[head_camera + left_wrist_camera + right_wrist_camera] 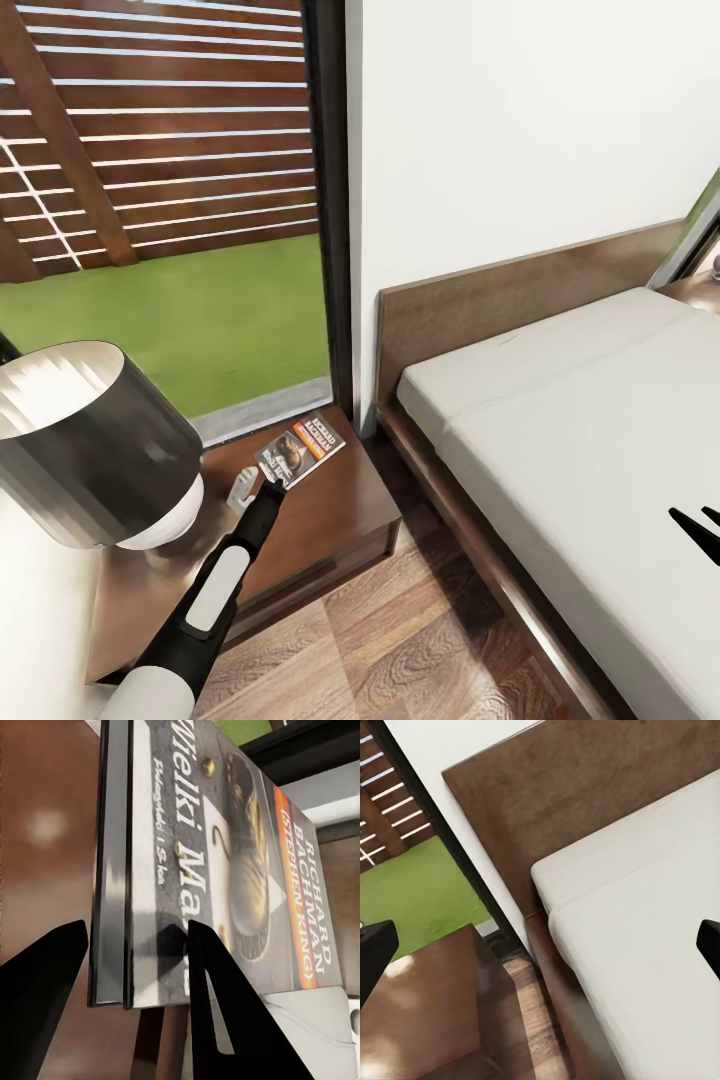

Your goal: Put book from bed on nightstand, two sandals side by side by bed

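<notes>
You had the left gripper (268, 490) out over the nightstand (340, 510), fingers pinched on the near edge of the book (300, 450). The left wrist view backed that up: one black finger (225, 1005) lay across the cover and the other sat on the far side of the pages, so the book (217, 870) was clamped between them. The orange band with "(STEPHEN KING)" was easy to read. The book sat at the far part of the nightstand top, right by the dark window frame (330, 200). I couldn't tell if it was resting flat on the wood or just above it.

A lamp (90, 450) stood at the near left end of the nightstand. The bed (600, 430) was to the right, just beside the nightstand. Your right gripper (702, 528) hung over the mattress with its fingertips spread apart, holding nothing.
</notes>
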